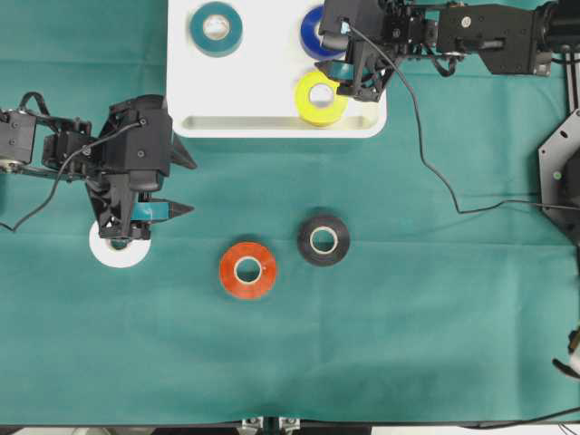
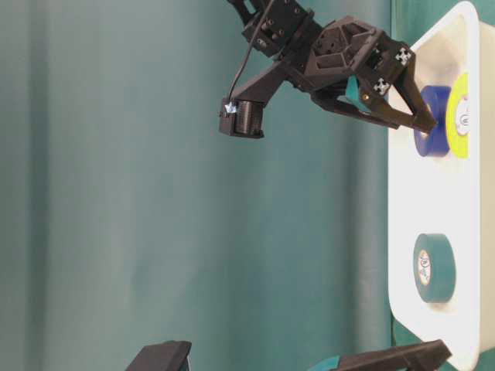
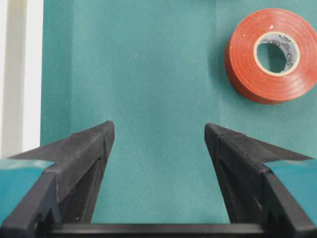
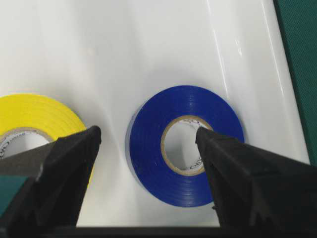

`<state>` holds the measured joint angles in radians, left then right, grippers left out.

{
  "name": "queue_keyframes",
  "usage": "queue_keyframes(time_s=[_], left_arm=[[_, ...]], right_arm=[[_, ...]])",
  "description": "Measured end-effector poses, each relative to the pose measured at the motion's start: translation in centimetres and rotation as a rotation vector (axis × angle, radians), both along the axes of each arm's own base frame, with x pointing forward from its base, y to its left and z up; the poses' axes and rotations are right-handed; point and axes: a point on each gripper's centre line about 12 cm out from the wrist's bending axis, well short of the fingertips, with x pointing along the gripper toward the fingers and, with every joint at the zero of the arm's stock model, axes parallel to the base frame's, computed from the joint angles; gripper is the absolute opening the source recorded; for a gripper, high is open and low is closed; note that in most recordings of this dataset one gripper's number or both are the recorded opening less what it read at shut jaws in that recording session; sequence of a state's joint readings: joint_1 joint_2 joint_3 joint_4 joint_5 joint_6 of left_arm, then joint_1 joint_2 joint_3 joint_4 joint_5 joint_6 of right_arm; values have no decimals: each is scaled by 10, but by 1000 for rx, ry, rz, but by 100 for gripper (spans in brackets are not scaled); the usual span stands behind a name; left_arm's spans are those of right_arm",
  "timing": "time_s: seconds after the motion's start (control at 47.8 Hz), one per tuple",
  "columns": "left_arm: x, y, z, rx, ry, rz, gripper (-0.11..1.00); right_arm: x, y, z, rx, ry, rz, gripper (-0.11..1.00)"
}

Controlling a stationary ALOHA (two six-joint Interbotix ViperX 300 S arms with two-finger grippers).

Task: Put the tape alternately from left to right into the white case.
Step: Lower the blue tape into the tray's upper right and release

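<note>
Nearest the lower edge of the overhead view, the green-covered bench (image 1: 408, 344) carries three loose rolls: a red tape roll (image 1: 247, 270) lying flat, a black tape roll (image 1: 323, 240) just up and to the right of it, apart from it, and a white tape roll (image 1: 119, 247) at the left, partly hidden under the left arm. The left pincer (image 1: 172, 186) hangs above the cloth just beyond the white roll, its jaws spread wide with nothing between them; its own camera shows bare green cloth in the gap, the red roll off to the upper right, and a strip of white rim at the far left edge. Farther up sits the white case (image 1: 272, 100), a shallow tray with a raised rim, resting on the bench at the top middle. Inside it a yellow tape roll (image 1: 319, 98) lies near the front right corner, a blue tape roll (image 1: 312, 34) lies beyond it toward the back right, and a teal tape roll (image 1: 217, 28) lies at the back left, well apart from the other two. The right pincer (image 4: 148, 136) reaches in over the case from the right (its arm stretches off to the upper right), jaws standing apart over the blue roll and gripping nothing; the wrist view shows the blue roll flat on the white floor, with the yellow roll beside it at the left.
</note>
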<state>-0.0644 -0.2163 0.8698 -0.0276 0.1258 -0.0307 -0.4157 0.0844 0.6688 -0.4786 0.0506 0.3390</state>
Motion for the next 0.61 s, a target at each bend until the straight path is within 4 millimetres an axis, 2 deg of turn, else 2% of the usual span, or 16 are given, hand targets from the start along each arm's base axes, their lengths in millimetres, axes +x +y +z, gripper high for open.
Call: queue_keyframes(time_s=[0.125, 0.335, 0.607], left_arm=[[0, 0, 0, 0, 0, 0, 93], [0, 0, 0, 1, 0, -1, 93], [0, 0, 0, 1, 1, -1, 93]], right_arm=[[1, 8, 7, -6, -19, 20, 84], [5, 36, 24, -20, -66, 95, 83], [12, 88, 37, -20, -115, 236, 83]])
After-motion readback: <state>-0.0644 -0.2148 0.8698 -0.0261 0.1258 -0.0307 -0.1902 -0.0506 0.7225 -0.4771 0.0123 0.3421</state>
